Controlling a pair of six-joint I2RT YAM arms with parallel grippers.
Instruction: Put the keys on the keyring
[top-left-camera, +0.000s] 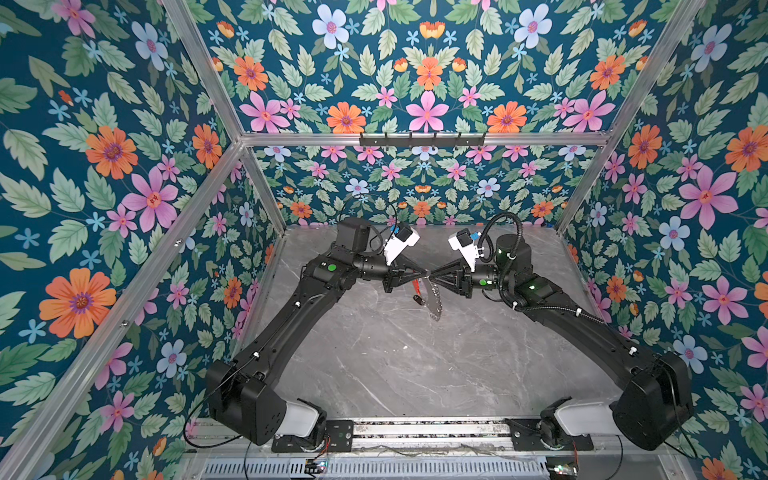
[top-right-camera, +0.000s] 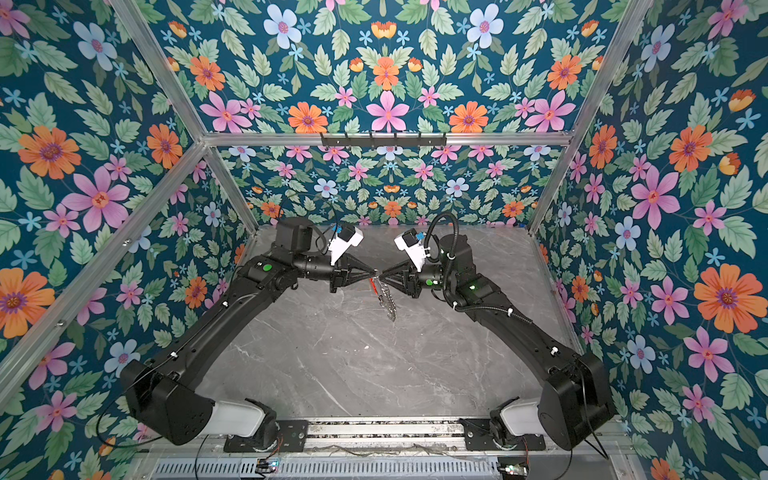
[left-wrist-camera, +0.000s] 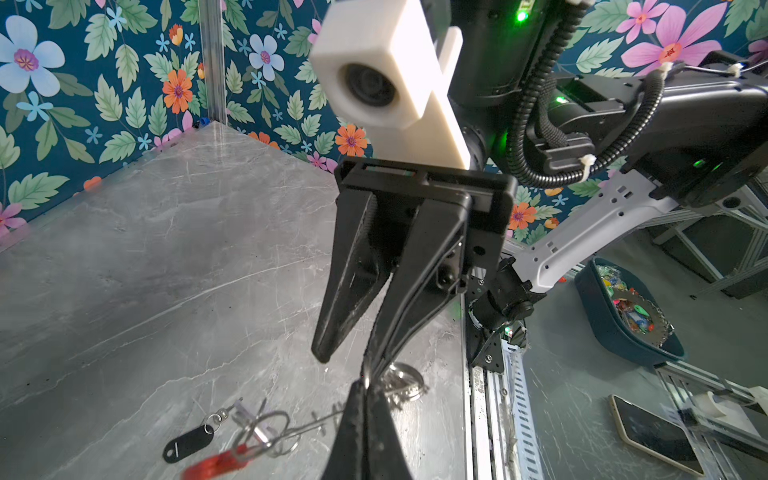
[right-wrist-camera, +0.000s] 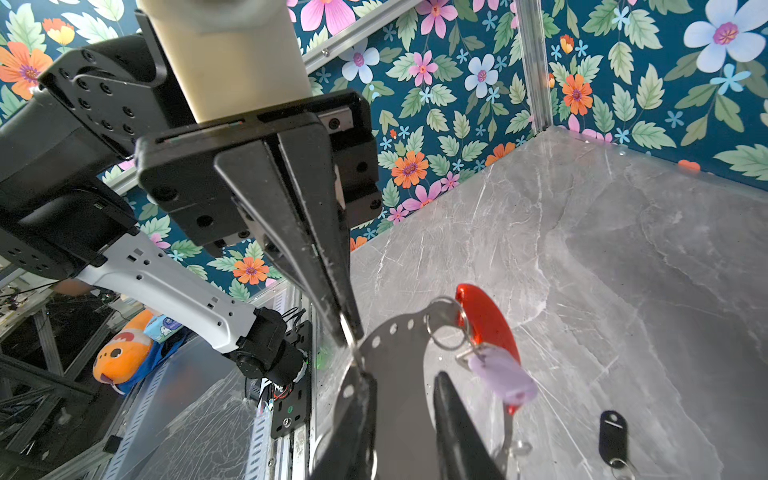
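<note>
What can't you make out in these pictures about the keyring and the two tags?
Lilac tag: blurred in the right wrist view, so whether it's threaded on the keyring is unclear.
Black tag: its small ring is partly cut off by that view's edge.
Keyring's red part: blurred in the left wrist view.
Both tags: too small in both top views.

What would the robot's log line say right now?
left claw: shut on keyring | right claw: open | lilac key: on keyring | black key: off
</note>
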